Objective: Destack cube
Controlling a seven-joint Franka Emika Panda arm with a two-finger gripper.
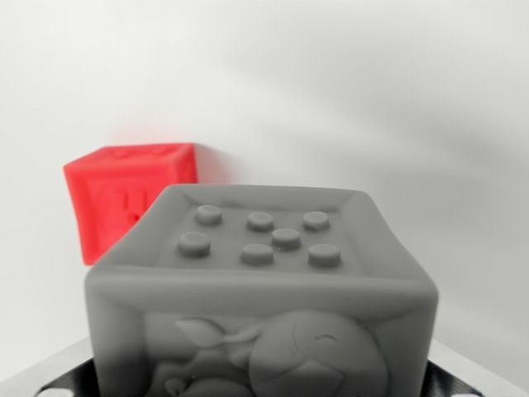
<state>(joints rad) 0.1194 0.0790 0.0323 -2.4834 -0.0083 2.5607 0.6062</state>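
Grey cube (pixel 264 289) fills the near middle of the wrist view, seven studs on top; a red cube (pixel 124 198) sits farther left on the white bench (pixel 397 107). It looks soft, light rubber, so flat side walls suit gripping. Whether the hand holds it, I cannot tell.

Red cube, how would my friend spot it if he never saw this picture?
Find the big grey cube with raised dots on top, filling the wrist view's foreground. Look behind it, toward the wrist view's left. The red cube sits there, the only brightly coloured thing against the white background.
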